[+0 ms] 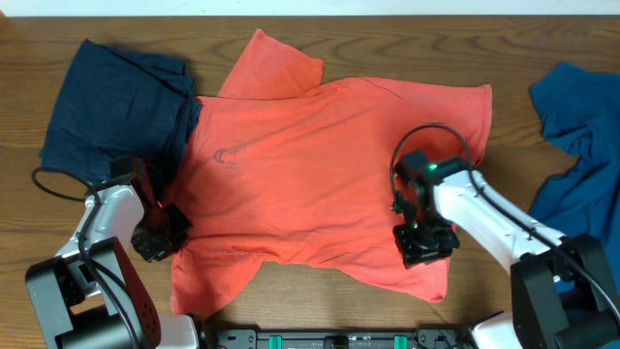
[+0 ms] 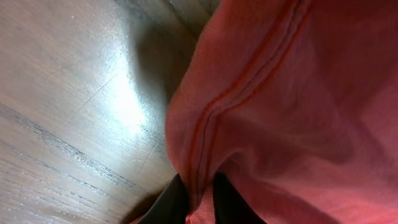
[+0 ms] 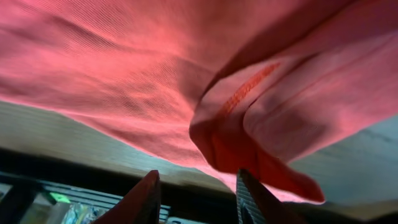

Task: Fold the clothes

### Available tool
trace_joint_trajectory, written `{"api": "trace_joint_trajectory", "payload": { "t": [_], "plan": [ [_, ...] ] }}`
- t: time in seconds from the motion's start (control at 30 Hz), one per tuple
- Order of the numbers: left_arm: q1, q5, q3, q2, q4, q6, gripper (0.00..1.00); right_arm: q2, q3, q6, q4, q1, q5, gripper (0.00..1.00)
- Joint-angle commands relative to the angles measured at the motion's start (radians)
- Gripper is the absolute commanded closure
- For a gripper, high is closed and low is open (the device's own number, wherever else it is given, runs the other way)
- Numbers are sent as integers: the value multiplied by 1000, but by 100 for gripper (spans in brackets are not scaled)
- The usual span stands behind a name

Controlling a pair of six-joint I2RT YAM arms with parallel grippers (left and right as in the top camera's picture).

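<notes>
1. Coral-red T-shirt [image 1: 320, 165]: you find it spread over the centre of the overhead frame, largely flat, with a faint mark left of centre. One short sleeve points toward the upper centre. The lower edge runs unevenly, ending in corners at lower left and lower right.
2. Double-stitched seam [image 2: 208, 124]: in the left wrist view, note this shirt edge raised above the wood.
3. Hem fold [image 3: 249, 143]: in the right wrist view, the shirt's edge lies bunched on the table.
4. Dark navy garment [image 1: 111, 102]: rumpled at upper left, touching the shirt's left side.
5. Brighter blue garment [image 1: 581, 145]: crumpled at the right edge, apart from the shirt.
</notes>
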Motion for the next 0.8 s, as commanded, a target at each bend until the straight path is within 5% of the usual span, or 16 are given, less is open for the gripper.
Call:
{"api": "trace_joint_trajectory", "payload": {
  "t": [0.0, 0.13, 0.2, 0.27, 0.37, 0.47, 0.63, 0.77],
  "plan": [
    [3, 3, 16, 6, 2, 17, 83, -19, -12, 92, 2, 35, 53, 62],
    [3, 3, 16, 6, 4, 17, 83, -19, -28, 127, 24, 61, 53, 62],
    [3, 3, 16, 6, 4, 17, 83, -19, -44, 130, 56, 73, 55, 51],
    [3, 3, 16, 6, 6, 17, 83, -19, -63, 130, 103, 80, 70, 51],
    [3, 3, 16, 6, 7, 17, 83, -19, -76, 141, 150, 80, 113, 59],
    [3, 3, 16, 6, 7, 17, 83, -19, -76, 141, 158, 80, 139, 76],
    [3, 3, 16, 6, 10, 17, 83, -19, -76, 141, 156, 80, 139, 75],
    [3, 3, 16, 6, 11, 17, 83, -19, -77, 180, 139, 80, 138, 91]
  ]
}}
